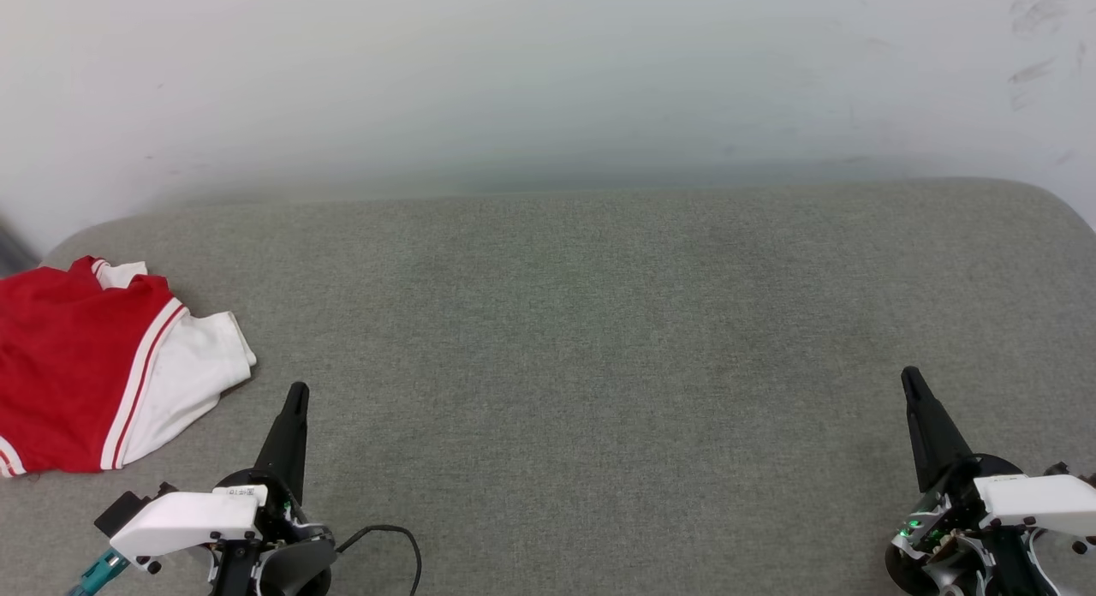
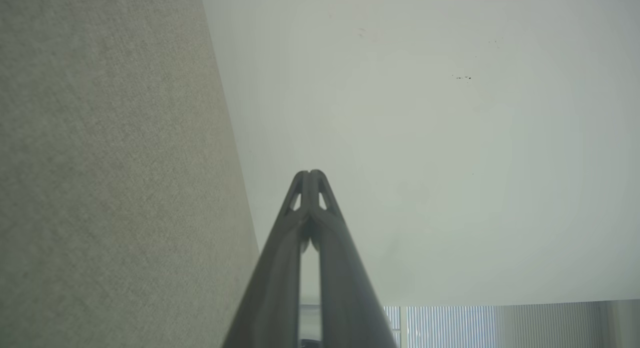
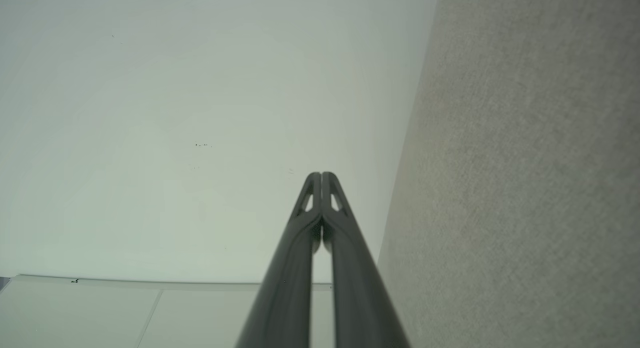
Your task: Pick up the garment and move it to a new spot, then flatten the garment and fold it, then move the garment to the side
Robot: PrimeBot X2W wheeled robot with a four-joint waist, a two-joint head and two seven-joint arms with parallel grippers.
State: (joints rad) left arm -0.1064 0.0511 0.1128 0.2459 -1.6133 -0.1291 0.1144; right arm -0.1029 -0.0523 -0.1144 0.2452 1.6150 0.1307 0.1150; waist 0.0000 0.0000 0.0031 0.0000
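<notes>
The garment (image 1: 86,365), a red T-shirt with a white sleeve and striped trim, lies folded at the far left of the grey cushioned surface (image 1: 582,339), partly cut off by the head view's left edge. My left gripper (image 1: 297,392) is shut and empty, its tip just right of the white sleeve and not touching it. My right gripper (image 1: 909,377) is shut and empty at the lower right, far from the shirt. In the left wrist view the left gripper (image 2: 310,174) has its tips pressed together. The right wrist view shows the right gripper (image 3: 321,175) shut the same way.
A white wall (image 1: 548,74) rises behind the cushion's far edge. A black cable (image 1: 402,545) loops beside the left wrist. In the wrist views, the grey fabric (image 2: 100,188) meets the wall, and vertical blinds (image 2: 475,325) show at the bottom of the left one.
</notes>
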